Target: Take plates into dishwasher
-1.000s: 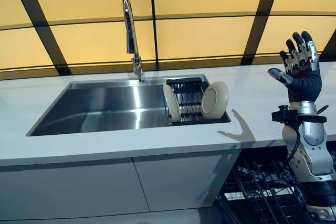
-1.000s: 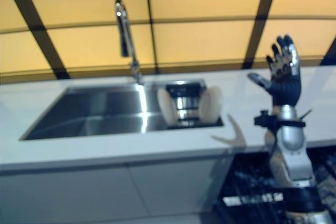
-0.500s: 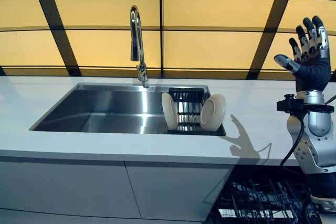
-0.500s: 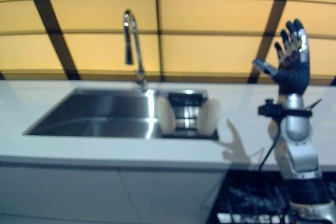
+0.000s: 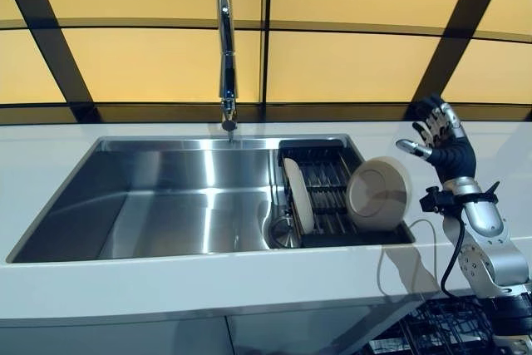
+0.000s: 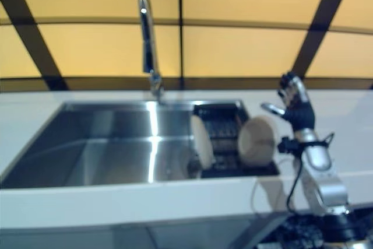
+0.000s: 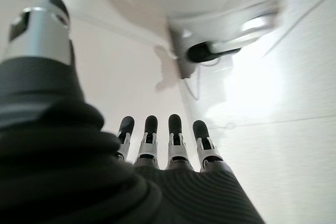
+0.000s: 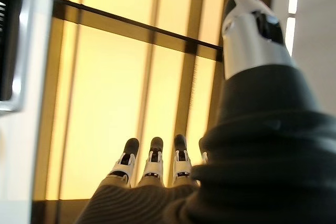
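Right hand (image 5: 438, 135) hovers open beside the racked plate (image 5: 379, 193).

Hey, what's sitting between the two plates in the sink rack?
Nothing stands there. In the left eye view, the left plate and the right plate have only bare rack wires between them.

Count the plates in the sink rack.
2. One plate stands on edge at the left end of the dish rack; the other plate leans at its right end. None seems hidden between them.
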Robot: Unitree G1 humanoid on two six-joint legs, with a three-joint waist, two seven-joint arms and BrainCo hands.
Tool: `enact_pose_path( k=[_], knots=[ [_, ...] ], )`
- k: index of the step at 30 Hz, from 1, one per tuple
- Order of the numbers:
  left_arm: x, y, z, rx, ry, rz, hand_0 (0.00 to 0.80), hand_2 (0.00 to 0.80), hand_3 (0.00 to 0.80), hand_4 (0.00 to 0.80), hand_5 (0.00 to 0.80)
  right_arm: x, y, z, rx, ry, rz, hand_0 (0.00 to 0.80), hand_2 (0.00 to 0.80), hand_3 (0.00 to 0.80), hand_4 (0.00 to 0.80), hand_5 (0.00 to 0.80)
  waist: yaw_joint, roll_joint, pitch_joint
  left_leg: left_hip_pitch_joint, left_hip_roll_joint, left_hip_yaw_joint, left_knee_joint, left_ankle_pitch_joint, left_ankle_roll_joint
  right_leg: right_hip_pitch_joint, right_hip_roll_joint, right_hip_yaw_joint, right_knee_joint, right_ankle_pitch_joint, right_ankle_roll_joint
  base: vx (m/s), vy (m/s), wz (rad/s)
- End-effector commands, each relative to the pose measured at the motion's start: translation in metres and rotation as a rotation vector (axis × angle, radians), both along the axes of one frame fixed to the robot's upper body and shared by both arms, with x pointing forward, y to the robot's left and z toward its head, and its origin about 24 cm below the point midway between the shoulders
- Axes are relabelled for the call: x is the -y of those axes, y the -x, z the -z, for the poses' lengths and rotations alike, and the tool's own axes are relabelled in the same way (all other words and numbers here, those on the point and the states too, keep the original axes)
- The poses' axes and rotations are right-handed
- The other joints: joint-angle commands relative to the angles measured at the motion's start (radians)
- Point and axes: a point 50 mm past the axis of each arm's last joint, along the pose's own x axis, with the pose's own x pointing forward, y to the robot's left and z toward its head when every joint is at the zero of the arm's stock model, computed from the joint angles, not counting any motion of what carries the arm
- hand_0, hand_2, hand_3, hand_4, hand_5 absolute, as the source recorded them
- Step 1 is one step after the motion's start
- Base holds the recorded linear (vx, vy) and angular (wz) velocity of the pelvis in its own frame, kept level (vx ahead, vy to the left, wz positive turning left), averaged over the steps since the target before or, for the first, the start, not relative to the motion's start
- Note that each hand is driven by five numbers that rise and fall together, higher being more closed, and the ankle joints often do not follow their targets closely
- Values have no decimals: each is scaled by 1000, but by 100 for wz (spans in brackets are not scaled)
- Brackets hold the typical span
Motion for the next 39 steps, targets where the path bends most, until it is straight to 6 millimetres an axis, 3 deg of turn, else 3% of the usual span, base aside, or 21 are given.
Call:
enact_pose_path(
  k=[1,4,7,11,15,18,21,23,26,30,34,39],
  knots=[
    [1,0,0,-3,-1,15,0,0,0,0,0,9,5,-10,69,-17,11,0,0,0,0,0,15,-20,-50,-97,13,-27,70,-14,-13,17,18,-17,120,103,-3,156,138,-4],
    [3,-4,0,4,-2,29,0,0,0,0,0,9,5,-4,60,-21,22,0,0,0,0,0,14,-21,-57,-86,-1,-28,71,-26,3,3,-14,-15,203,171,1,116,114,-6],
    [2,-2,0,-11,-9,38,0,0,0,0,0,7,3,-1,58,-20,39,0,0,0,0,0,14,-1,-53,-50,-6,-38,73,-47,25,-59,-46,-30,391,279,1,114,192,-17],
    [-4,8,2,-61,-23,25,0,0,0,0,0,8,0,-4,62,-22,65,0,0,0,0,0,4,31,-37,15,-3,-56,60,-71,36,-177,-53,-56,542,304,-6,104,153,-6],
    [-11,16,3,-99,-37,10,0,0,0,0,0,12,-5,-11,63,-10,94,0,0,0,0,0,-10,25,-27,65,-5,-54,27,-85,22,-218,-59,-108,371,252,-13,150,-20,3],
    [-14,14,2,-92,-40,-13,0,0,0,0,0,10,-7,-14,76,-8,97,0,0,0,0,0,-28,17,-12,110,-3,-46,-2,-110,7,-241,-55,-141,222,252,6,131,-107,-12],
    [-15,12,1,-80,-43,-17,0,0,0,0,0,12,-7,-17,83,-14,107,0,0,0,0,0,-49,12,-3,147,-2,-50,-25,-129,0,-262,-25,-140,112,267,23,136,-113,-1],
    [-13,9,0,-70,-42,-3,0,0,0,0,0,17,-6,-18,78,-20,121,0,0,0,0,0,-72,12,0,174,3,-84,-37,-139,-1,-290,2,-102,47,283,31,174,-145,18],
    [-12,11,1,-75,-42,6,0,0,0,0,0,21,-2,-15,69,-21,126,0,0,0,0,0,-86,10,-1,195,5,-109,-44,-148,0,-305,15,-86,2,310,40,186,-150,43],
    [-18,16,1,-88,-49,-1,0,0,0,0,0,24,2,-6,35,-23,150,0,0,0,0,0,-98,10,19,231,16,-121,-44,-165,-1,-361,3,-111,12,366,56,212,-226,15],
    [-22,17,0,-88,-58,-22,0,0,0,0,0,25,1,4,-9,-14,174,0,0,0,0,0,-99,1,23,231,23,-124,-28,-182,-1,-329,-1,-104,18,343,56,139,-240,5],
    [-23,17,-1,-87,-52,-54,0,0,0,0,0,24,-2,8,-51,-5,157,0,0,0,0,0,-96,-1,7,272,86,-95,-6,-205,-54,-278,1,-147,40,282,38,112,-228,11]
  ],
)
